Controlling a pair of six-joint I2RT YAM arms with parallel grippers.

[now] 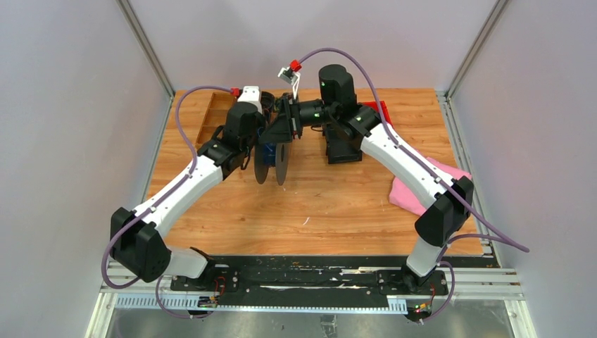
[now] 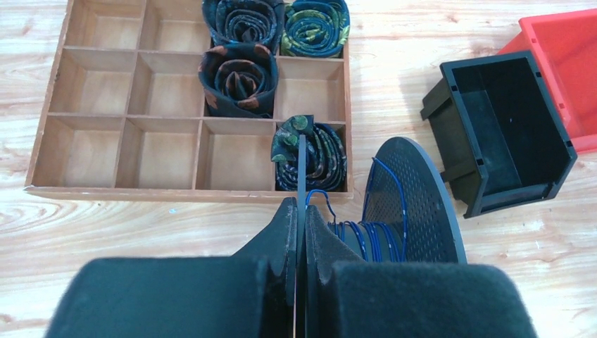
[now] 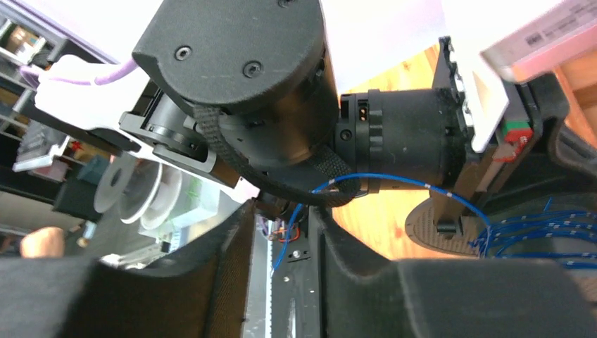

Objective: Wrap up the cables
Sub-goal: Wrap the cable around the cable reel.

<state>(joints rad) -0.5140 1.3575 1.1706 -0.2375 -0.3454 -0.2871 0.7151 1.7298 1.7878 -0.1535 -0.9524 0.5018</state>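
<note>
Left claw (image 2: 299, 208) pinching spool (image 2: 415, 204) rim; blue cables (image 2: 373, 238) wound on core; right claw (image 3: 283, 229) slightly parted, strand passing between; tray (image 2: 127, 191) and black bin (image 2: 486, 62) near on table (image 2: 176, 232).

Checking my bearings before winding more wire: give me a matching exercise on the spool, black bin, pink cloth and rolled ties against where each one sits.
1 spool
2 black bin
3 pink cloth
4 rolled ties

A beside the red bin
B in wooden tray compartments
C flange pinched by left gripper
D near the table right edge

Pairs: 1-C, 2-A, 3-D, 4-B
</note>
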